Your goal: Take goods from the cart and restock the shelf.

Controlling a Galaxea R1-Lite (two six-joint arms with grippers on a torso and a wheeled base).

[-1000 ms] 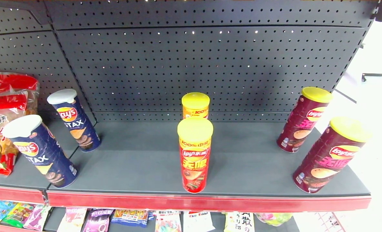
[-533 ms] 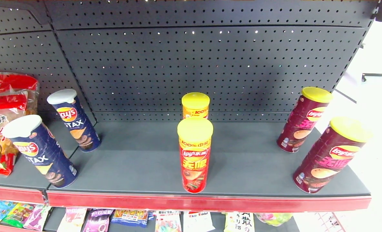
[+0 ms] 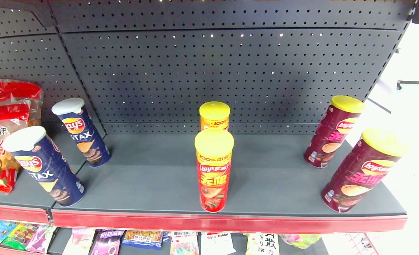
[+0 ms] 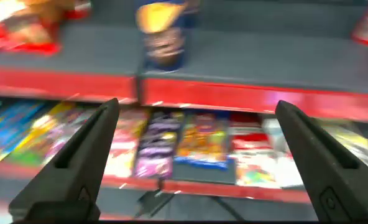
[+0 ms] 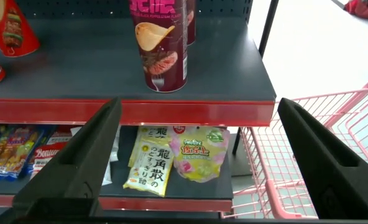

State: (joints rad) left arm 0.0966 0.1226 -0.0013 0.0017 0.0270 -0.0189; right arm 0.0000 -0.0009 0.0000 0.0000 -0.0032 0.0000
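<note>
A dark shelf (image 3: 160,177) with a red front lip holds upright chip cans: two navy ones (image 3: 84,132) at the left, a red one (image 3: 213,170) with a yellow-lidded one (image 3: 214,115) behind it in the middle, and two maroon ones (image 3: 363,170) at the right. My left gripper (image 4: 196,155) is open, in front of the red lip, below a navy can (image 4: 163,31). My right gripper (image 5: 196,155) is open too, in front of the shelf's right end, below a maroon can (image 5: 161,43). A pink wire cart (image 5: 321,162) stands beside that end.
Snack bags (image 3: 4,117) fill the shelf section at the far left. Flat packets (image 3: 142,239) lie on the lower shelf, among them a green pouch (image 5: 196,149). A perforated back panel (image 3: 209,78) closes the shelf behind. Open floor lies to the right.
</note>
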